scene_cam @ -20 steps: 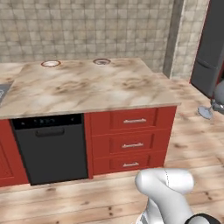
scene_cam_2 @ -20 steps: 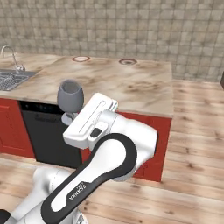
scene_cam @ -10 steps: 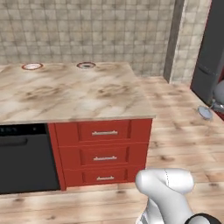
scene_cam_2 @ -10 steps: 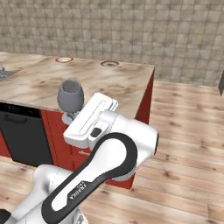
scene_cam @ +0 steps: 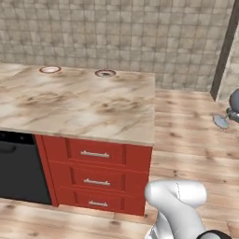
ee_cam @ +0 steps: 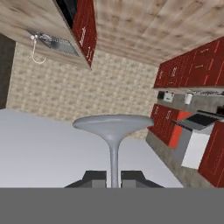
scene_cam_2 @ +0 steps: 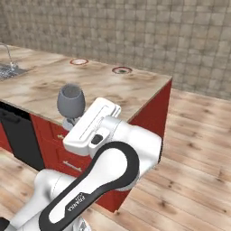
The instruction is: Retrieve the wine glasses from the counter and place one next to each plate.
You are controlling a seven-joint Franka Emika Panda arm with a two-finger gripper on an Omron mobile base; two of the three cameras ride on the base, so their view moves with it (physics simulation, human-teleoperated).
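My gripper (scene_cam_2: 72, 123) is shut on the stem of a grey-blue wine glass (scene_cam_2: 71, 99), held upright in front of the island's near edge. In the hand view the fingertips (ee_cam: 95, 176) pinch the thin stem of the glass (ee_cam: 113, 127) below its round foot, with my gripper (ee_cam: 113, 177) at the bottom. The same glass (scene_cam: 232, 101) shows at the right edge of the left base view. Two plates sit at the island's far edge, a red-rimmed plate (scene_cam_2: 79, 62) and a dark-rimmed plate (scene_cam_2: 122, 70). The counter (ee_cam: 201, 92) over red cabinets lies far off, upside down in the hand view.
The marbled island (scene_cam: 84, 105) has red drawers (scene_cam: 95, 175) and a black dishwasher (scene_cam: 18, 168) under it. A sink with a tap (scene_cam_2: 8, 70) is set in its left end. Wooden floor (scene_cam_2: 198, 149) lies open to the right, and a tiled wall stands behind.
The whole picture has shifted: the base has moved, so the island's right corner now sits near the middle of both base views. The gripper keeps the glass as before.
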